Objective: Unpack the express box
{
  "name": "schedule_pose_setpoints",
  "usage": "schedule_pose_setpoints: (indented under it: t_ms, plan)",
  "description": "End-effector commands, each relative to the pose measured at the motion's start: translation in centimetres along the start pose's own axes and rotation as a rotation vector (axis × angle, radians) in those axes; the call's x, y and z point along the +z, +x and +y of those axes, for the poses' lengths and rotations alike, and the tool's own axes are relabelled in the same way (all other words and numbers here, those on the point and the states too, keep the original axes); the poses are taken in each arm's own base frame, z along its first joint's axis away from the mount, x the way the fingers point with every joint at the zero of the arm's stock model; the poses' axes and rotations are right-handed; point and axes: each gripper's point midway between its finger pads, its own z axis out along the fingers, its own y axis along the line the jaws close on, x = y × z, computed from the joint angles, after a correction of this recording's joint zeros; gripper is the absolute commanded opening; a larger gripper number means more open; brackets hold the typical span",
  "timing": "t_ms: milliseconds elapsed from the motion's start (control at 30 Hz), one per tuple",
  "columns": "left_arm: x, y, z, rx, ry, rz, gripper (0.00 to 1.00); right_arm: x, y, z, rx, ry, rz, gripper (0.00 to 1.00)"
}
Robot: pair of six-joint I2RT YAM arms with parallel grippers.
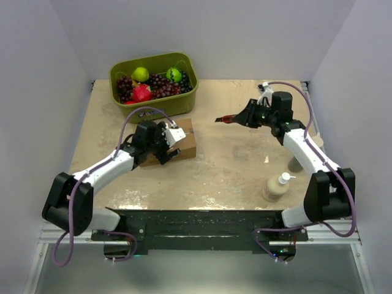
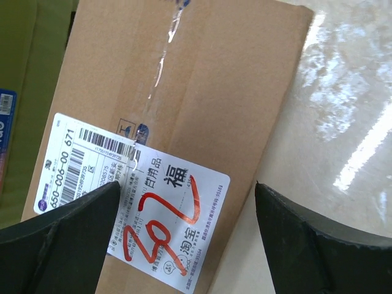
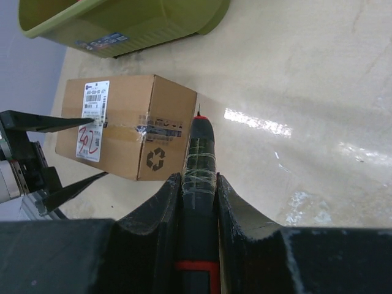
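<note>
The express box [image 1: 187, 139] is a brown carton left of the table's centre, with a white label bearing red handwriting [image 2: 165, 208] and clear tape. My left gripper [image 1: 170, 144] hovers over its label end, open, with the jaws wide apart and nothing between them [image 2: 187, 187]. The box also shows in the right wrist view [image 3: 125, 104], with the left gripper's fingers [image 3: 49, 121] straddling its left end. My right gripper [image 1: 245, 116] is to the right of the box, apart from it, shut on a black tool with a red tip [image 3: 199, 147] that points toward the box.
An olive-green bin [image 1: 165, 104] of grapes, limes and red fruit stands just behind the box. A beige pump bottle [image 1: 277, 187] stands at the near right by the right arm's base, with a small beige object [image 1: 297, 164] behind it.
</note>
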Motion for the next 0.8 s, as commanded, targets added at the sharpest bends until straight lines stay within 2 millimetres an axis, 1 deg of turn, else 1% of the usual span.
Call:
schedule_pose_setpoints:
  t_ms: [0, 33, 67, 100, 167, 200, 233, 267, 300, 333, 367, 400, 433, 467, 500, 533, 567, 600, 633, 733, 767]
  plan:
    - [-1.3, -1.7, -1.6, -0.006, 0.075, -0.069, 0.96, 0.9, -3.2, 4.0, -0.063, -0.097, -0.081, 0.0]
    - [-1.7, -3.0, -1.1, 0.012, 0.079, -0.102, 0.97, 1.1, -3.5, 4.1, -0.057, -0.101, -0.084, 0.0]
    - [-2.2, -4.1, -1.6, 0.027, 0.114, -0.136, 0.98, 1.3, -3.6, 4.3, -0.036, -0.114, -0.083, 0.0]
    - [-2.9, -5.9, -0.8, 0.055, 0.11, -0.179, 1.0, 1.8, -3.6, 4.2, -0.023, -0.118, -0.074, 0.0]
    - [-3.7, -7.9, -0.6, 0.065, 0.125, -0.232, 1.0, 2.5, -4.0, 4.6, 0.012, -0.152, -0.076, 0.0]
    - [-4.2, -9.6, 0.1, 0.074, 0.118, -0.265, 1.0, 3.3, -3.5, 4.1, 0.04, -0.152, -0.062, 0.0]
    - [-4.2, -9.8, 0.0, 0.068, 0.14, -0.258, 1.0, 3.6, -3.7, 4.2, 0.079, -0.163, -0.069, 0.0]
    - [-3.5, -9.6, -0.1, 0.05, 0.163, -0.235, 1.0, 4.0, -3.6, 4.1, 0.1, -0.174, -0.066, 0.0]
    - [-3.5, -10.8, 0.7, 0.039, 0.155, -0.246, 1.0, 4.3, -3.0, 4.3, 0.119, -0.202, -0.045, 0.0]
    - [-3.1, -10.9, 1.2, 0.01, 0.146, -0.233, 1.0, 4.9, -3.1, 4.6, 0.143, -0.236, -0.05, 0.0]
    - [-2.0, -10.4, 1.2, -0.04, 0.165, -0.201, 1.0, 5.2, -2.8, 4.7, 0.156, -0.258, -0.042, 0.0]
    - [-1.7, -11.1, 2.0, -0.064, 0.156, -0.204, 1.0, 5.3, -2.4, 5.0, 0.165, -0.292, -0.023, 0.0]
    - [-1.3, -11.1, 2.5, -0.095, 0.155, -0.2, 1.0, 5.7, -2.2, 5.1, 0.174, -0.312, -0.015, 0.0]
    - [-0.4, -10.6, 2.2, -0.144, 0.185, -0.183, 1.0, 5.8, -2.0, 5.3, 0.171, -0.327, -0.005, 0.0]
    - [-0.2, -11.2, 2.5, -0.156, 0.201, -0.198, 1.0, 5.9, -2.1, 5.6, 0.166, -0.343, -0.002, 0.0]
    - [-0.1, -11.1, 1.7, -0.173, 0.258, -0.2, 1.0, 5.8, -2.0, 6.0, 0.163, -0.373, 0.01, 0.0]
    - [0.7, -10.5, 1.1, -0.193, 0.298, -0.176, 1.0, 6.1, -1.7, 5.8, 0.168, -0.381, 0.019, 0.0]
    - [0.8, -10.8, 1.1, -0.198, 0.316, -0.177, 1.0, 6.1, -1.5, 5.8, 0.174, -0.385, 0.025, 0.0]
    - [1.1, -10.0, 0.4, -0.224, 0.362, -0.144, 0.99, 6.3, -1.4, 5.6, 0.18, -0.377, 0.026, 0.0]
    - [1.3, -9.1, 0.1, -0.197, 0.384, -0.122, 1.0, 6.8, -1.0, 5.3, 0.191, -0.374, 0.037, 0.0]
    - [1.5, -8.2, -0.1, -0.171, 0.381, -0.11, 1.0, 7.1, -0.9, 5.2, 0.199, -0.372, 0.043, 0.0]
